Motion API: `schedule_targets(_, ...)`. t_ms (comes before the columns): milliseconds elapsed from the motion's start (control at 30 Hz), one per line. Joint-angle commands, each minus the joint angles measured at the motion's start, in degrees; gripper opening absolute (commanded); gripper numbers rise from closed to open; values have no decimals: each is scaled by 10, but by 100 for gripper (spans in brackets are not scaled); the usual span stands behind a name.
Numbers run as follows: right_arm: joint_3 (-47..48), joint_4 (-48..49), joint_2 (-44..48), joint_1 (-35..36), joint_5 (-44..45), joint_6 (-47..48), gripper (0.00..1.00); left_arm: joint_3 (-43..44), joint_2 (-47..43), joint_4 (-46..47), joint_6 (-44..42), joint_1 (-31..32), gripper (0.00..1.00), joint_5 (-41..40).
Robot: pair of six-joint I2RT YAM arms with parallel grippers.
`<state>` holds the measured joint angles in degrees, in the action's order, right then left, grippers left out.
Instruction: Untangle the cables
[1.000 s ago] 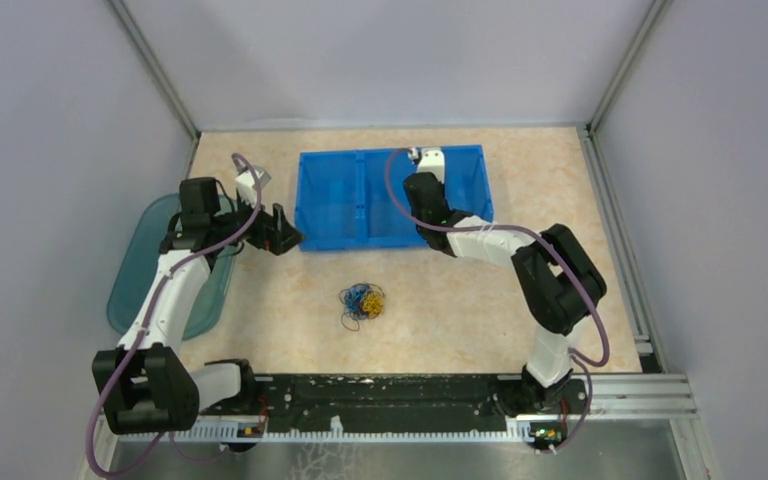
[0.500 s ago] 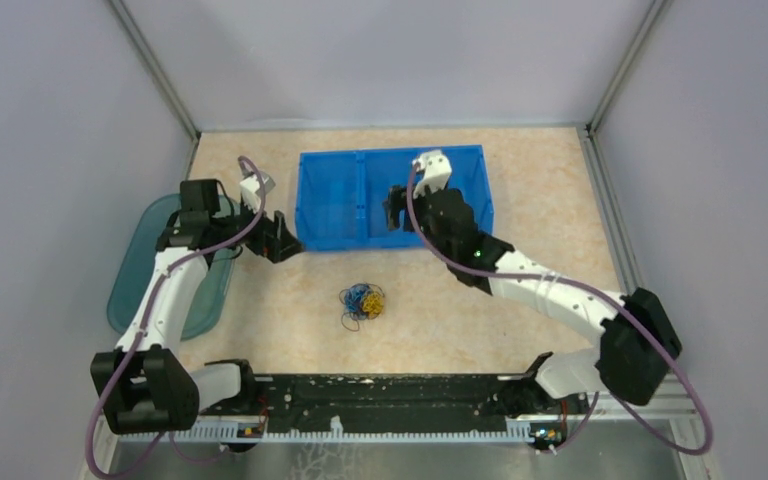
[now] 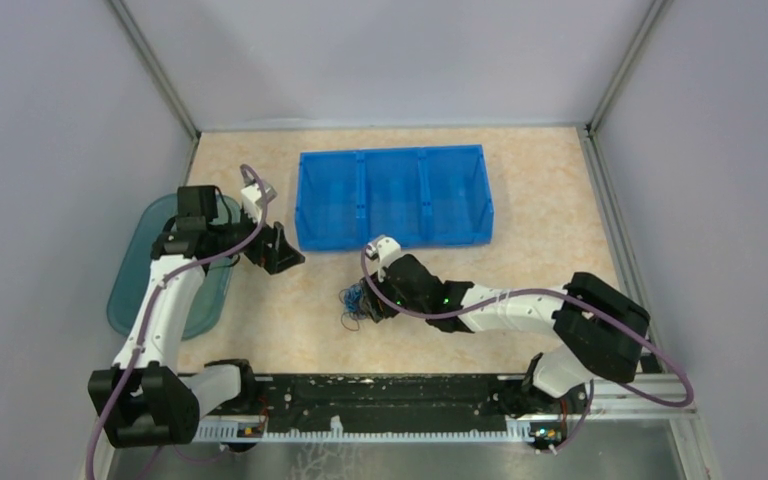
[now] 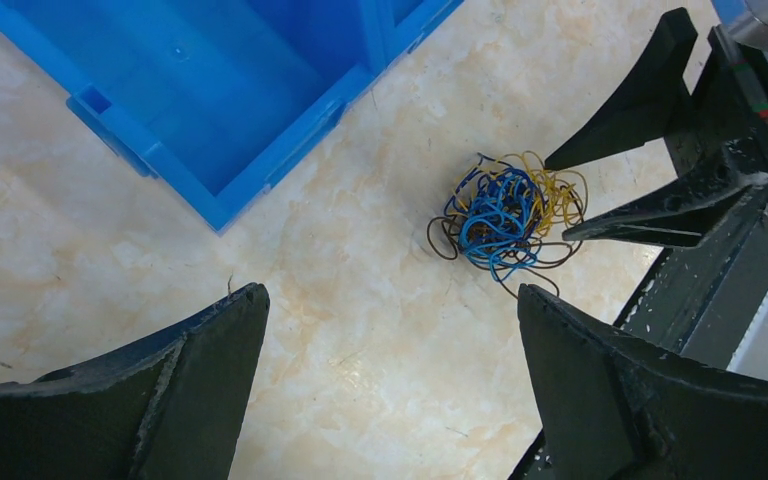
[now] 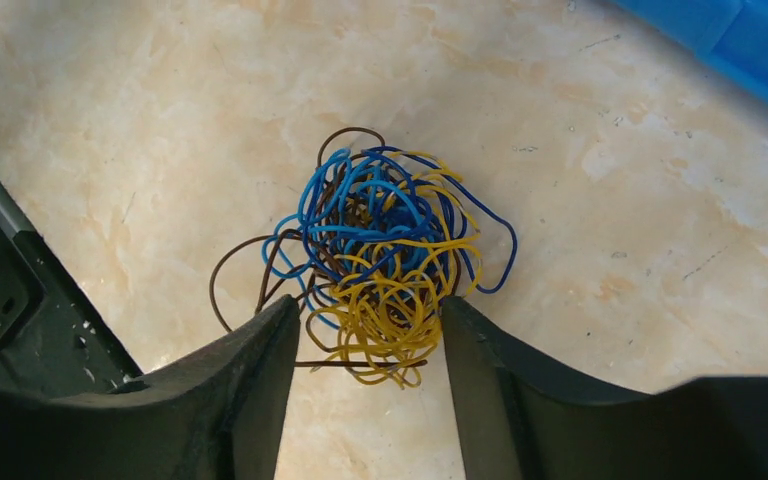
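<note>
Right gripper (image 5: 370, 308) has swung from the bin (image 3: 340, 241) to the cables (image 5: 385, 250), jaws spread astride them; untangling can start.

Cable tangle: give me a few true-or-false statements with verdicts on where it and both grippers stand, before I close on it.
1. The cables lie in one tangle on the table. True.
2. The tangle sits inside the blue bin. False: it lies on the table, outside the blue bin, on the side nearer the arm bases.
3. The right gripper straddles the tangle's yellow part, jaws apart. True.
4. The left gripper is shut on a blue wire. False: the left gripper is open, holds nothing and is apart from the tangle.
</note>
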<state>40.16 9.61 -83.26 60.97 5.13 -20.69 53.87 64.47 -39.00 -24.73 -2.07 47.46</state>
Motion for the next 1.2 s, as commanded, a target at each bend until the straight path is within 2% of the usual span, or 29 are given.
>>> schedule_targets(0,16,52,-15,2,7,-14,51,2,-15,-11,-14,0,100,25)
schedule_targets(133,20,61,-19,2,10,-16,25,-7,-16,-13,-18,0,100,31)
schedule_targets(233,26,53,-1,2,12,-14,10,-12,-15,-16,-20,0,100,35)
schedule_targets(300,27,48,19,2,14,-9,4,-9,-16,-30,-32,0,100,46)
schedule_targets(433,26,54,61,2,1,4,0,15,-16,-98,-86,5,100,55)
schedule_targets(567,19,82,90,2,-19,7,0,24,-7,-133,-101,13,100,57)
schedule_targets(767,33,103,101,2,-53,1,0,-10,-14,-106,-72,50,96,78)
schedule_targets(933,50,117,95,2,-96,-6,0,-22,-25,-82,-67,92,88,85)
schedule_targets(1167,63,149,97,2,-126,-19,0,-9,-4,-92,-74,134,72,99)
